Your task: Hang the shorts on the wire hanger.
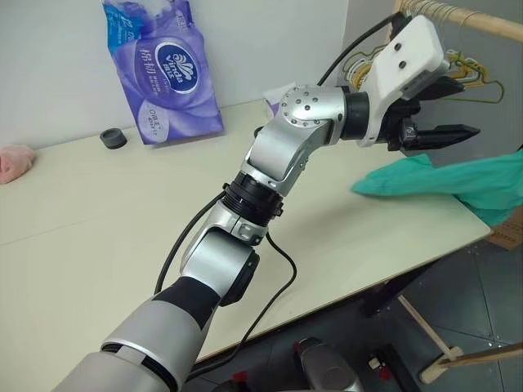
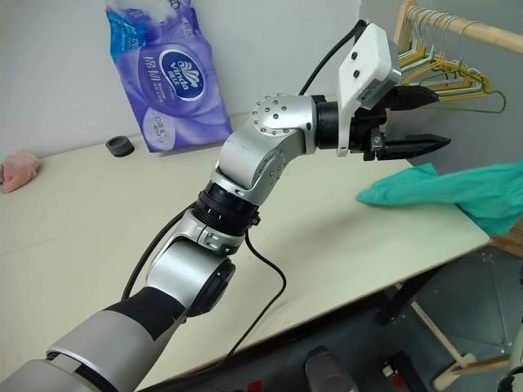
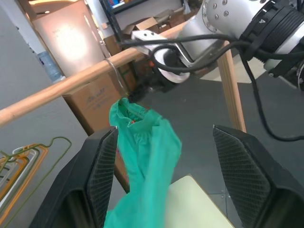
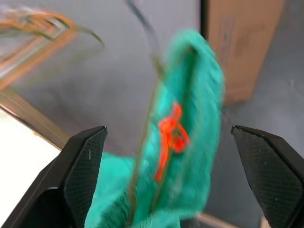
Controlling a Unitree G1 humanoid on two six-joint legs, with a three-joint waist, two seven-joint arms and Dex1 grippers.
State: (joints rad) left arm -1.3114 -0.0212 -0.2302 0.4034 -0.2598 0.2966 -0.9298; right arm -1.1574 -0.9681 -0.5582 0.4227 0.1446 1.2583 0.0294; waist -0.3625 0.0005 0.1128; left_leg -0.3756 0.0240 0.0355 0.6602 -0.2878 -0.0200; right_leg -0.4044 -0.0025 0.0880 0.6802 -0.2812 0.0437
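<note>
Looks nearly done: teal-green soft fabric shorts (image 3: 142, 156) draped on thin dark wire hanger (image 4: 142, 142) at wooden rail (image 3: 61, 88), tail trailing onto tabletop (image 1: 122, 229); both grippers' fingers released, left gripper (image 2: 413, 122) & right gripper (image 4: 171, 190) empty.

**pale table, a handful of things on top**

a cream table (image 1: 122, 245) spans the frame from the left edge to the right, its near edge running diagonally toward lower centre. at upper centre-left a purple tissue pack (image 1: 161, 69) stands at the back edge against the wall. just left of it sits a small dark ring-shaped cap (image 1: 113, 138). far left, a pink cloth lump (image 1: 15, 161) lies at the edge of frame. at right, one end of the teal shorts (image 1: 409, 178) rests on the tabletop near the corner.
</note>
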